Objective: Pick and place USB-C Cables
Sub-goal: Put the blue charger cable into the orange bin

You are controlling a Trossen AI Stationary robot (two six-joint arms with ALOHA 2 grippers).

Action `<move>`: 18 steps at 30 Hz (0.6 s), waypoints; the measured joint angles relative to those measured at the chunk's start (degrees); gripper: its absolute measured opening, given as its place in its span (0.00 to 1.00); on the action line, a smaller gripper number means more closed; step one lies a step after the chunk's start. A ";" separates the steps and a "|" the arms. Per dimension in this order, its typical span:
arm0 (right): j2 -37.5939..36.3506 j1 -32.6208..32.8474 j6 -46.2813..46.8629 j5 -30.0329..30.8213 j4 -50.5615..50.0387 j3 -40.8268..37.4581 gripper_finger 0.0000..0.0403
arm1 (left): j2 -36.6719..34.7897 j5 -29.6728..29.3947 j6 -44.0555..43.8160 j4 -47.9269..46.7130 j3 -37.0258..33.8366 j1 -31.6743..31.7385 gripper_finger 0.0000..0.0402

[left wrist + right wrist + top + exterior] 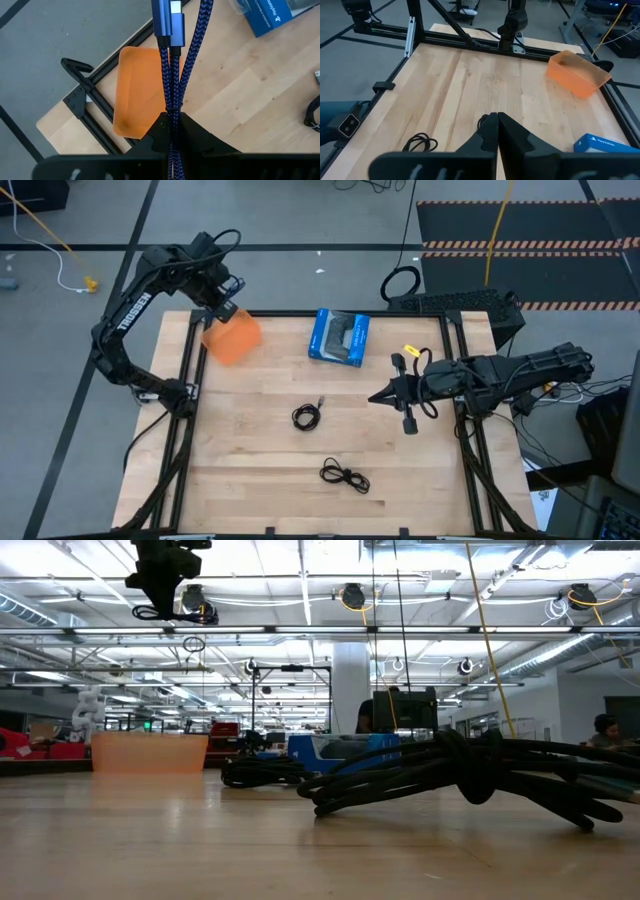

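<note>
My left gripper (172,131) hangs over the orange bin (232,338) at the table's far left corner and is shut on the blue-purple USB-C cable (172,75). That cable's plug ends (168,20) reach past the fingertips above the bin (137,95). Two black coiled cables lie flat on the wood: one mid-table (307,416), one nearer the near edge (345,476). My right gripper (385,395) is shut and hovers by the table's right side, touching nothing; its wrist view shows a black cable (420,142) ahead. My left gripper pinches the blue-purple cable's bundled strands (173,112) between its two fingers, the strands running along the fingers. The bundle is lifted clear and sticks out beyond the fingertips over the orange bin, plug ends foremost. How far back it reaches is hidden by the fingers.
A blue box (340,337) lies at the far middle of the table. A black metal frame (187,380) runs along the table's sides. In the low view the nearer black cable (450,775) fills the foreground, with the bin (150,752) and the box (345,748) behind it.
</note>
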 joint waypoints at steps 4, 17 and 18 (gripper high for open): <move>0.00 0.00 -0.01 0.02 -0.75 0.00 0.00 | 0.00 0.02 0.19 0.00 -0.01 0.04 0.04; 0.00 0.00 0.00 -0.03 -2.01 0.00 0.00 | -0.04 -0.03 -0.72 0.07 -1.96 0.04 0.04; 0.00 0.00 0.00 -0.03 -2.01 0.00 0.00 | -0.04 -0.33 -0.72 0.07 -3.17 0.04 0.04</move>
